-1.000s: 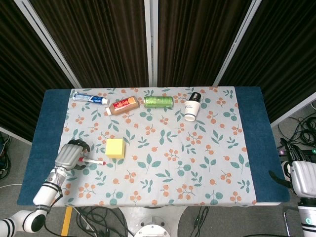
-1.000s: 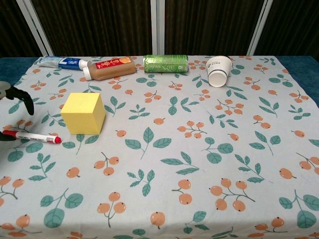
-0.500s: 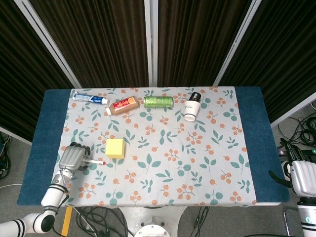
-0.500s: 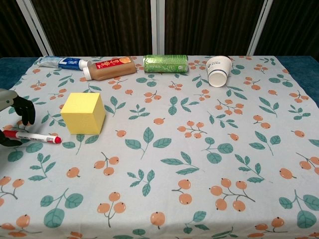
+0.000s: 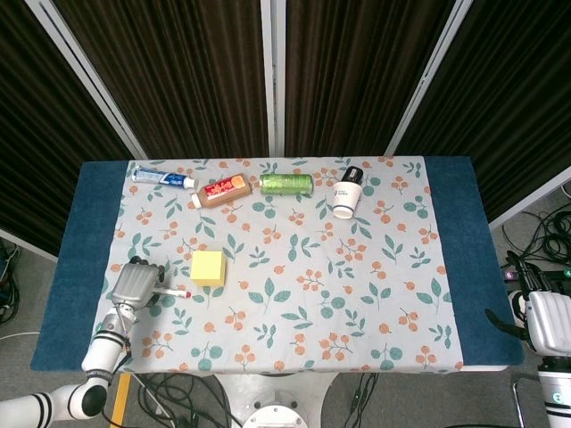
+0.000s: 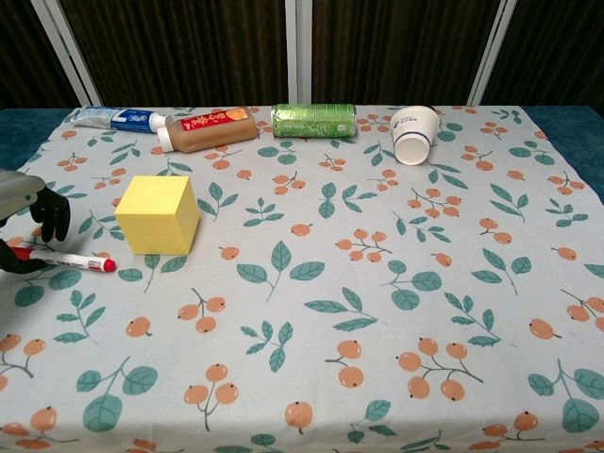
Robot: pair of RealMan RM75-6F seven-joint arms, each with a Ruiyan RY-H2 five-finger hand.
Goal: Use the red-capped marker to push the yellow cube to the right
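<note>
**A:** Where do things stand?

**B:** The left hand [image 5: 134,283], in the lower left of the head view, has its fingers curled down over the back end of the white-barrelled red-capped marker [image 6: 66,259]. In the chest view dark fingertips [image 6: 49,215] sit just above the barrel at the left edge. Whether the marker is really pinched or only covered, I cannot tell. It looks to be lying on the leaf-and-berry patterned tablecloth [image 5: 357,294], cap pointing right.

**A:** And the cube?

**B:** The yellow foam-like cube [image 5: 208,267] sits left of centre, just up and right of the cap, apart from it.

**A:** What could go wrong?

**B:** 3 things, I'd judge. A loose hold would let the marker swivel or slide back in the fingers once the cap meets the cube. The cap sits lower in the frame than the cube's middle, so an off-centre push could spin the cube instead of sliding it right. And the cloth could drag or wrinkle under it.

**A:** The right hand?

**B:** The right hand [image 5: 546,323] sits at the lower right edge, off the table; its dark fingers are visible, spread open.
</note>
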